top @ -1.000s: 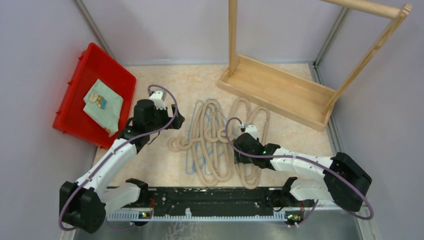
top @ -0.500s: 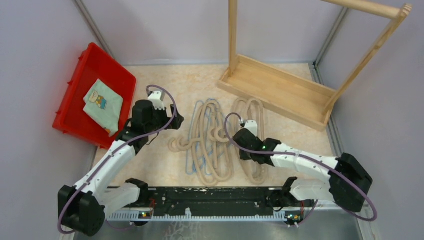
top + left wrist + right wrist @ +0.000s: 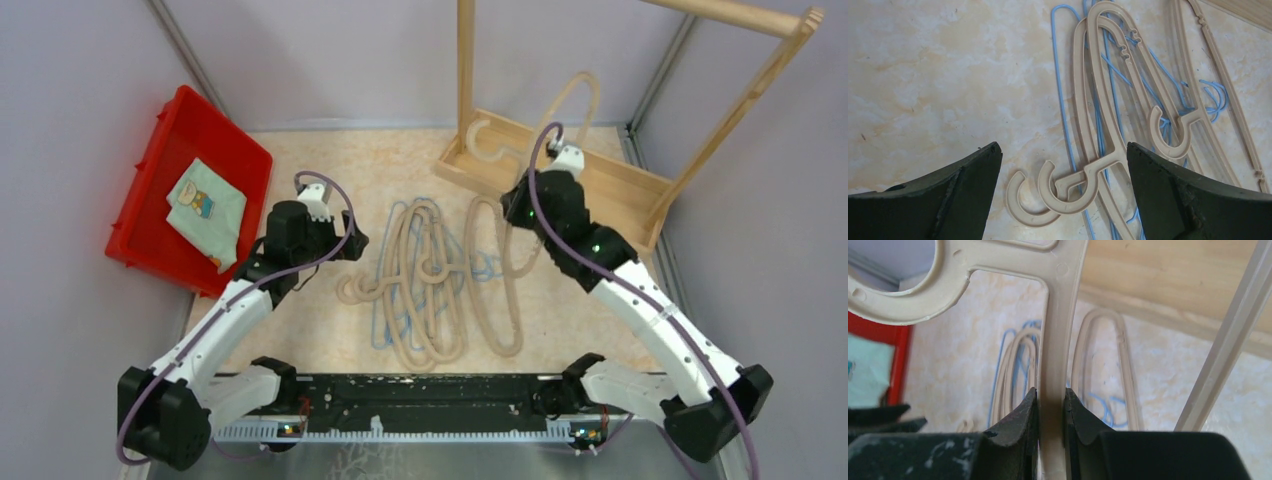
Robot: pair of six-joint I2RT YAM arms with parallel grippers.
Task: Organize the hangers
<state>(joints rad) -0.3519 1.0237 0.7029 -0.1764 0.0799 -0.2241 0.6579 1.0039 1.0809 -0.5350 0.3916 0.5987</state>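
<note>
A pile of beige hangers point(image 3: 430, 290) and thin light-blue wire hangers point(image 3: 383, 322) lies on the marbled tabletop. My right gripper point(image 3: 535, 178) is shut on one beige hanger point(image 3: 575, 92), held in the air over the rack's base with its hook point(image 3: 478, 140) to the left. In the right wrist view the jaws point(image 3: 1050, 400) clamp that hanger's flat stem point(image 3: 1060, 315) just below the hook. My left gripper point(image 3: 345, 240) hovers open at the pile's left edge. In the left wrist view its gap point(image 3: 1063, 150) frames two beige hooks point(image 3: 1068, 192) and a blue wire hanger point(image 3: 1060, 100).
The tall wooden rack point(image 3: 570, 185) stands at the back right, with one post point(image 3: 466, 70) near the raised hanger and a top bar point(image 3: 735, 14) above. A red bin point(image 3: 150, 215) holding a folded cloth point(image 3: 205, 210) sits at the left. Grey walls close in both sides.
My right gripper shut on a beige hanger in the pile, then lifted it up and back toward the rack. The left arm has barely moved.
</note>
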